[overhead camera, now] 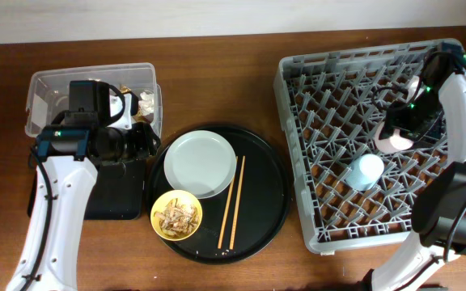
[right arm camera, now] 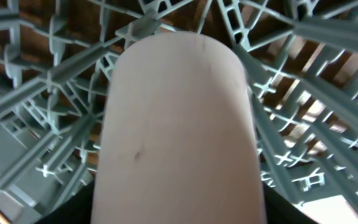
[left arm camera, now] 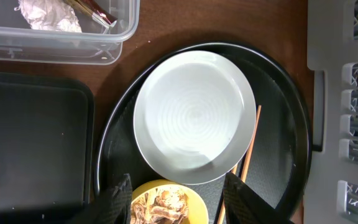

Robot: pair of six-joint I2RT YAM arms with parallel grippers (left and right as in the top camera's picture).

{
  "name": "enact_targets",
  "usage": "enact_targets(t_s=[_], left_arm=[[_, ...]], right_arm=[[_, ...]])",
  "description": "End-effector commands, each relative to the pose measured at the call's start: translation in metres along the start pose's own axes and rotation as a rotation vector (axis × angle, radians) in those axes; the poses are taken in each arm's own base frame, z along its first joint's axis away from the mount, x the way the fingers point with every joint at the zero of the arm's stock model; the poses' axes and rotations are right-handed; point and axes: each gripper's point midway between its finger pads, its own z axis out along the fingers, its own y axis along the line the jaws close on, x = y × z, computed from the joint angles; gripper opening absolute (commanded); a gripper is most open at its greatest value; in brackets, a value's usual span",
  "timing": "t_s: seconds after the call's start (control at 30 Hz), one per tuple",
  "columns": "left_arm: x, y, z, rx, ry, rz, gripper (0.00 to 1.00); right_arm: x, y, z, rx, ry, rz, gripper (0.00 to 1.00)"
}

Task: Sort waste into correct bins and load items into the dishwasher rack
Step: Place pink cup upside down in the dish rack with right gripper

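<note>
Near the right edge of the table, inside the large square grey plastic dishwasher rack (overhead camera: 314, 73), the smooth pink cylindrical cup (right arm camera: 179, 124) lay among the upright pegs, directly under the right gripper (overhead camera: 401, 128). The right wrist view was filled by the cup and showed only dark fingertips at the lower corners, so whether they clamped it or stood apart could not be told. The cup looked light, stiff and probably slippery, so a hold across its wall near the rim seemed safest. A light blue cup (overhead camera: 366, 171) sat just beside it in the rack.

Toward the table's middle, the left gripper (left arm camera: 178, 180) hovered, fingers spread and empty, above the left edge of the white plate next to the small yellow bowl (left arm camera: 166, 208) of beige-brown shredded food scraps (left arm camera: 160, 208) on the large round black tray (left arm camera: 278, 155). The scraps looked loose, so the bowl likely needed a rim pinch and level carrying.
</note>
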Motion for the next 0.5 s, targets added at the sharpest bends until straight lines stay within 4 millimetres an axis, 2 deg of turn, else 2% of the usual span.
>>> enact_targets(t_s=[0.0, 0.07, 0.1, 0.33, 0.47], left_arm=[[-0.002, 0.001, -0.005, -0.006, -0.016, 0.016, 0.47], [-0.002, 0.001, -0.005, -0.006, -0.015, 0.015, 0.47], [-0.002, 0.001, -0.005, -0.006, -0.015, 0.015, 0.47], [-0.002, 0.001, -0.005, -0.006, -0.015, 0.015, 0.47], [-0.002, 0.001, -0.005, -0.008, -0.015, 0.015, 0.47]], right_arm=[[-0.002, -0.002, 0.004, 0.005, 0.01, 0.01, 0.81], [-0.002, -0.002, 0.005, 0.005, 0.012, 0.01, 0.92], [-0.002, -0.002, 0.005, 0.005, 0.012, 0.01, 0.94], [-0.002, -0.001, 0.005, 0.001, 0.013, 0.01, 0.94], [0.002, 0.01, -0.001, -0.061, 0.022, 0.007, 0.92]])
